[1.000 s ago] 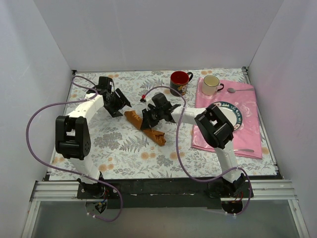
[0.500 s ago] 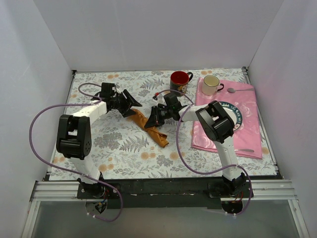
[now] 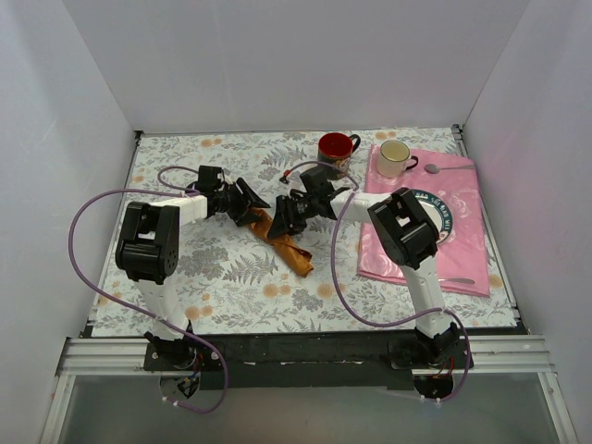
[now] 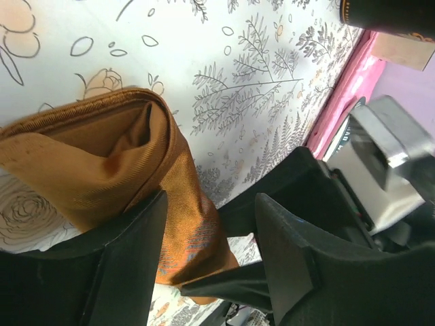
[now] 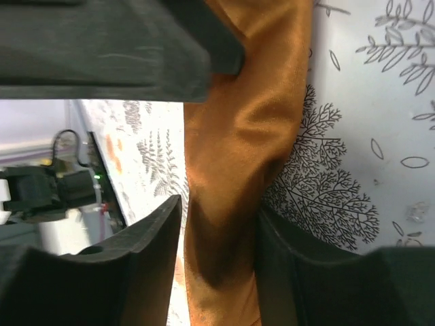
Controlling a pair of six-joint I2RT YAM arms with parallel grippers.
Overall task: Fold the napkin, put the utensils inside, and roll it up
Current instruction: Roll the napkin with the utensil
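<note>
The rust-orange napkin [image 3: 287,245] lies rolled into a slanting bundle on the floral tablecloth [image 3: 231,277], mid-table, so I judge the rolling nearly done; no forks show. My left gripper [image 4: 211,204] stands open astride the roll's far end. My right gripper [image 5: 219,204] flanks the roll beside it, cloth filling the gap; whether it is pinching I cannot tell. The next move calls for snugging the roll without letting it unwind.

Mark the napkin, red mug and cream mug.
napkin [image 3: 294,255]: top external view, near end of the roll.
red mug [image 3: 334,148]: top external view, its open top.
cream mug [image 3: 394,153]: top external view, its open top.
</note>
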